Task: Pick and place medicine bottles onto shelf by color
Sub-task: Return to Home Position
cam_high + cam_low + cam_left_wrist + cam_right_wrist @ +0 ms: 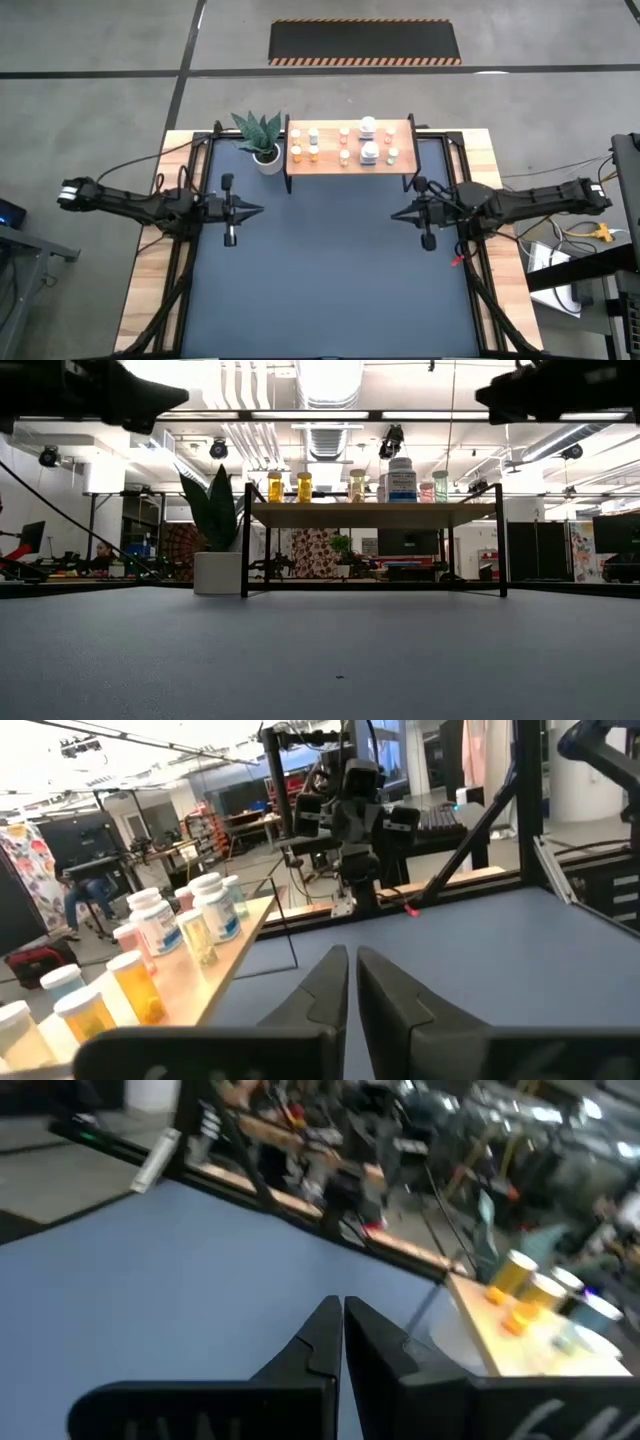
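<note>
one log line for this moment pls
left gripper: shut, holding nothing, above left half of table | right gripper: shut, holding nothing, above right half of table | medicine bottles: standing on shelf beside plant pot
</note>
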Robot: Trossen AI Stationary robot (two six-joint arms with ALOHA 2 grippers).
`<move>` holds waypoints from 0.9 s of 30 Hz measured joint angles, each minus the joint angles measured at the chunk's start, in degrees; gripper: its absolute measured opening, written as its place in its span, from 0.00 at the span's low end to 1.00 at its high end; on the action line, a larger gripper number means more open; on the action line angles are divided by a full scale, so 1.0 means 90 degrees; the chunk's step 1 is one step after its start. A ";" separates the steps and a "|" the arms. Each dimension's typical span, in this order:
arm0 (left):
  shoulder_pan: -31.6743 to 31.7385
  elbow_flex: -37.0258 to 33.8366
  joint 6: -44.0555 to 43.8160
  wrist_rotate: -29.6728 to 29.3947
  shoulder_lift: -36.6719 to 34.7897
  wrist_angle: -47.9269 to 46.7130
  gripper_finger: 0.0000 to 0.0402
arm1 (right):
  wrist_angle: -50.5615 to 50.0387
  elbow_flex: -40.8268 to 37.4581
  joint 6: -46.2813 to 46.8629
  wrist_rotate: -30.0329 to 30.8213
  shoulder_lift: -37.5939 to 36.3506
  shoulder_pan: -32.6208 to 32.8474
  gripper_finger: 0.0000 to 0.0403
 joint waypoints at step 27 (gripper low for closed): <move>0.0005 -0.1478 -0.1271 0.0458 -0.0990 0.1707 0.01 | 0.0274 -0.1493 -0.0176 -0.0155 -0.3070 -0.0271 0.02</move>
